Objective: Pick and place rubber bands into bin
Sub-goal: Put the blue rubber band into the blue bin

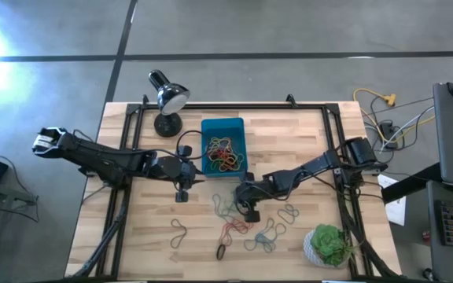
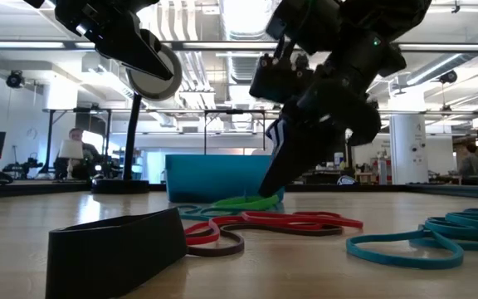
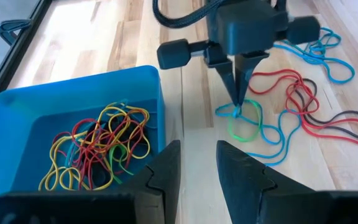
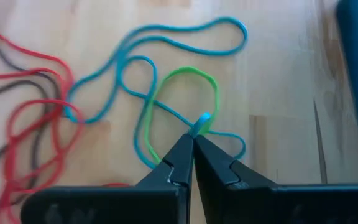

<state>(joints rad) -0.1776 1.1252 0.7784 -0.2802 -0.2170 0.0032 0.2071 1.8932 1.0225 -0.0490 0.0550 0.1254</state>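
The right gripper (image 4: 192, 138) has its jaws pinching a blue rubber band (image 4: 166, 37) where it crosses a green one (image 4: 185, 78). Light and floppy, both may lift together. The left gripper (image 3: 197, 163) hangs with jaws spread by the bin (image 3: 55, 93).

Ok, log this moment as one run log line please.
right gripper: shut on blue rubber band over green rubber band, on table | left gripper: open, waiting beside bin | bin: holds bands
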